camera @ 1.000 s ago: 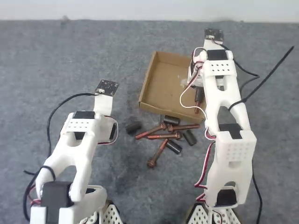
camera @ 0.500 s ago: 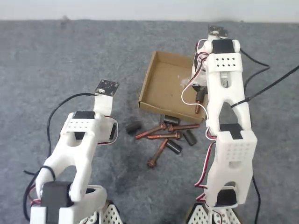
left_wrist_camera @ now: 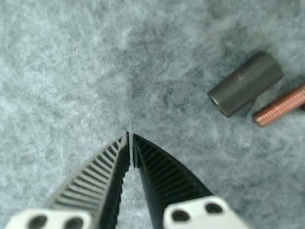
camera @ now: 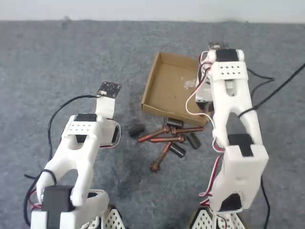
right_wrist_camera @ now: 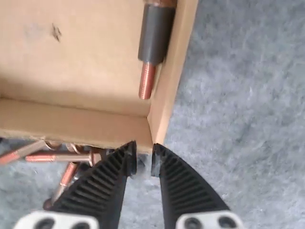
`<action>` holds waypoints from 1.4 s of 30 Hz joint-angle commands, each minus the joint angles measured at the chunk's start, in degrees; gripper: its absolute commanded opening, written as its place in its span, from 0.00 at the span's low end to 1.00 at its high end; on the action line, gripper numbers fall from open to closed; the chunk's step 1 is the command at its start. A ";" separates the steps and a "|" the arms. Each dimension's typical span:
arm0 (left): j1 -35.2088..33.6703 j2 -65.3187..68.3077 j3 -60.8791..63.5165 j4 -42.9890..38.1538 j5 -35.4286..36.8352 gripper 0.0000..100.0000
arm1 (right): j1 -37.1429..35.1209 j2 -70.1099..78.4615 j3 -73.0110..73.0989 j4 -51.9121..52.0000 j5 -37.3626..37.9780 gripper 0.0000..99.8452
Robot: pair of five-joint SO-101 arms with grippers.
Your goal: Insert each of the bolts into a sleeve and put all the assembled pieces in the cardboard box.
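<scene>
Right pincer first: you've got it hanging over the corner of the shallow brown cardboard box nearest that arm's base, with the black toothed jaws a crack apart and nothing between them. Left pincer is pinched together on nothing, parked over the grey carpet off the box's front-left corner.

Inside the box, one finished piece, a copper bolt through a dark sleeve, lies flat against the right-hand wall, so I'd call that one delivered. The loose stuff sits just outside the box's front wall. You've got four copper-coloured threaded bolts in a fan and four short black cylindrical sleeves scattered among them. One sleeve is out on its own nearest your left pincer.

So you're between rounds, I reckon. Lift straight up before swinging, since those jaws are right at the cardboard wall and a sideways drag would likely shove the box. Then open wide and take a bolt that isn't crossed by another, gripping the shank near the head so plenty of thread sticks out. That lone sleeve looks like the easy grab for the left.

Versus a second ago: your right arm has risen and eased back toward that corner, and from overhead it now covers the finished piece. Left arm and the loose pile haven't budged.
</scene>
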 commanded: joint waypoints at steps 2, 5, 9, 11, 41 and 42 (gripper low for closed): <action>-0.09 -0.44 -2.42 -0.09 -0.44 0.01 | -0.40 -9.80 10.64 -4.79 2.55 0.04; -0.09 -0.44 -2.42 -0.09 -0.44 0.01 | -1.10 -14.02 17.41 -6.81 4.31 0.05; -0.09 -0.44 -2.42 -0.09 -0.44 0.01 | -4.53 -17.36 24.70 -8.04 8.09 0.05; 0.00 -0.44 -2.42 -0.09 -0.44 0.01 | -7.25 -18.24 27.87 -9.45 10.90 0.05; -0.09 -0.35 -2.42 -0.09 -0.44 0.01 | -10.15 -16.57 46.24 -31.78 17.32 0.09; -0.09 -0.35 -2.33 -0.09 -0.44 0.01 | -10.15 -15.78 46.24 -31.78 17.32 0.09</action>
